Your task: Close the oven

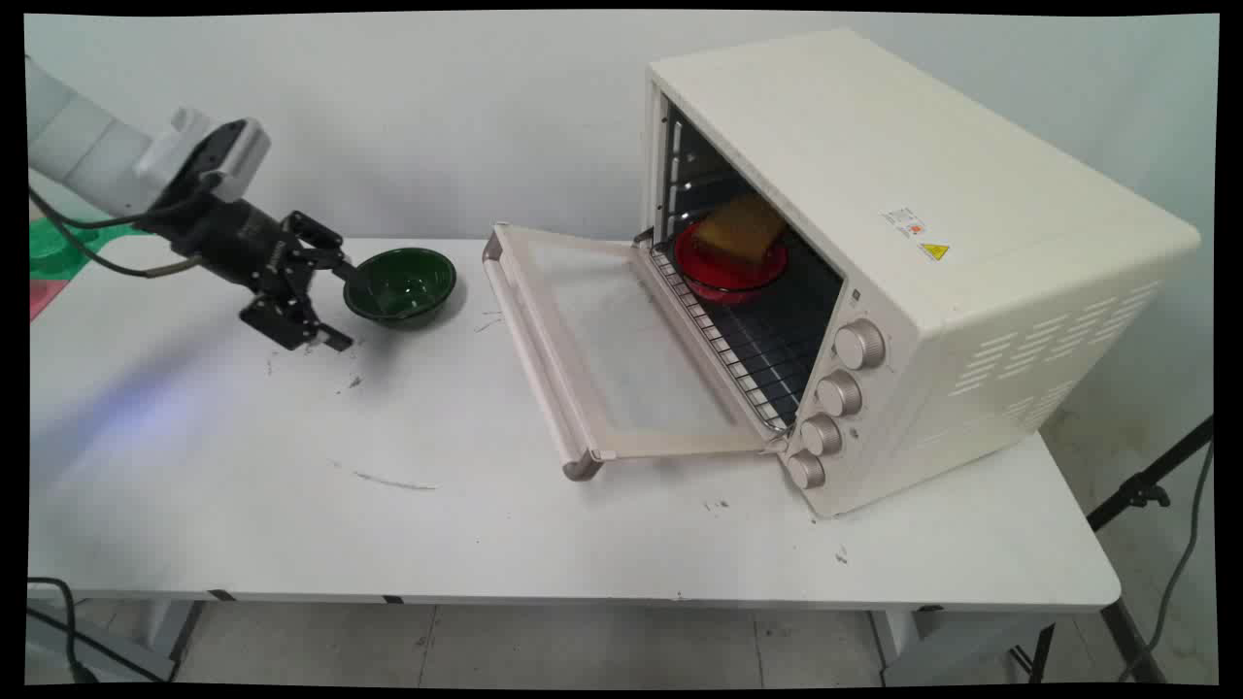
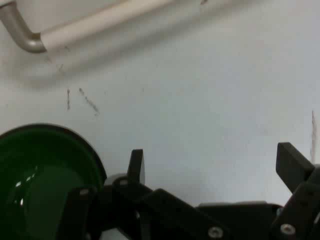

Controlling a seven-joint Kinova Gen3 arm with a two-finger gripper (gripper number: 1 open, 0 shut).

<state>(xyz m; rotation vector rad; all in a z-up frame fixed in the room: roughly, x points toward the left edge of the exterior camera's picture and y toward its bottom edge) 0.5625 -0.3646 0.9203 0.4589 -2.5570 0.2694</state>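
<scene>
The gripper [image 1: 340, 303] is over the table's [image 1: 291, 505] left side with its fingers spread wide, nothing between them. To one side of it is a green bowl [image 1: 401, 284], upright on the table; whether a finger is touching the bowl's rim, can't tell for sure. From the hand view the bowl [image 2: 42, 182] sits at the lower left, with just bare scuffed table between the fingertips [image 2: 136, 165]. Off to the right there's a cream toaster oven [image 1: 903, 262] with its door [image 1: 612, 349] dropped flat open toward the bowl; the door's handle [image 2: 90, 24] shows up top in the hand view. Inside on the rack [image 1: 748, 349] is a red bowl [image 1: 728, 267] with a slice of bread [image 1: 740, 228] on it.
</scene>
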